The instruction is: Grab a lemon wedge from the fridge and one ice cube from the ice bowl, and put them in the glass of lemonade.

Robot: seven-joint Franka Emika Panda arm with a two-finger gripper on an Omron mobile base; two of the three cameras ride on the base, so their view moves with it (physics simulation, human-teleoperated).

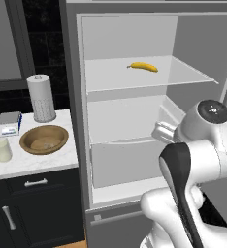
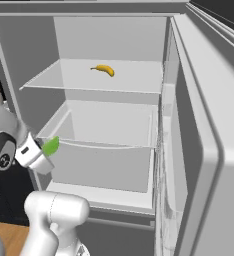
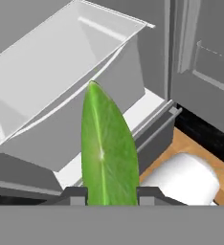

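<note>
The fridge point(image 1: 135, 29) stands open; its interior is white with clear shelves. A banana point(image 1: 143, 66) lies on the upper shelf point(image 1: 183, 72). The drawer point(image 2: 104, 170) below the shelves shows nothing inside from these angles.

On the worktop point(image 1: 33, 162), left of the fridge, the ice bowl point(image 1: 44, 139) sits beside the glass of lemonade point(image 1: 1, 148); the glass holds pale liquid. What lies inside the bowl is too blurred to identify. A paper-towel roll point(image 1: 41, 98) stands behind the bowl.

The fingers point(image 3: 75, 195) are closed on the lemon wedge point(image 3: 108, 153), one on each side of its base. In the hand view, the wedge's long axis runs straight out from the fingers, with its pointed tip away from the hand. In the right base view, the wedge point(image 2: 51, 145) is in front of the drawer, outside the fridge, tip tilted up and toward the fridge interior.
</note>
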